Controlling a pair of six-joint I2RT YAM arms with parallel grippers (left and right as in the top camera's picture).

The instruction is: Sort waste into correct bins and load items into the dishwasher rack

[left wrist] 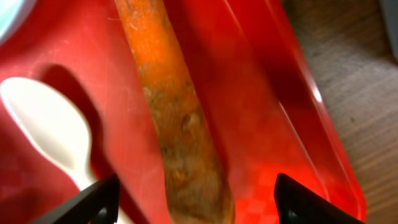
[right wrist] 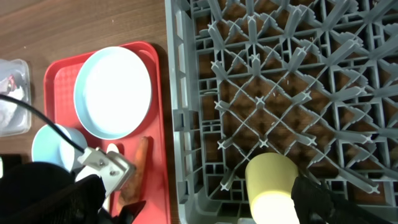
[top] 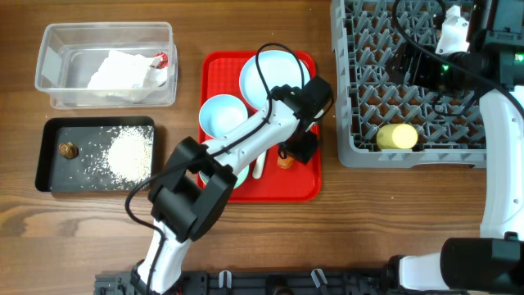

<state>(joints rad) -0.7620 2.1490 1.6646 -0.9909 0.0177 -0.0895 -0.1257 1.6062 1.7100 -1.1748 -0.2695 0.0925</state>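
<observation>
1. Dishwasher rack [top: 442, 156] stands on the desk on my right side, with the flat red tray [top: 286, 187] just beside it.
2. On the far left, the clear tub [top: 106, 27] sits behind the black tray [top: 53, 176], the two close together.
3. My right hand [right wrist: 189, 199] hangs over the rack, its fingers spread as wide as they go and holding nothing.
4. My left hand [left wrist: 196, 186] is low over the red tray, fingers parted on either side of the carrot piece [left wrist: 174, 124], with a gap showing on both sides.
5. The light-blue plate [top: 282, 74] and light-blue bowl [top: 223, 115] rest on the red tray. The pale-green bowl [top: 242, 175] is mostly hidden under my left arm.
6. The crumpled napkin [top: 123, 72] lies in the clear tub, with the red-and-white wrapper [top: 161, 60] at its edge.
7. Rice grains [top: 131, 152] are heaped in the black tray, and the brown lump [top: 67, 150] sits apart from them.
8. The yellow cup [top: 397, 136] lies on its side among the pegs, near a rack wall.
9. The white spoon [left wrist: 43, 124] lies on the red tray, near the carrot.
</observation>
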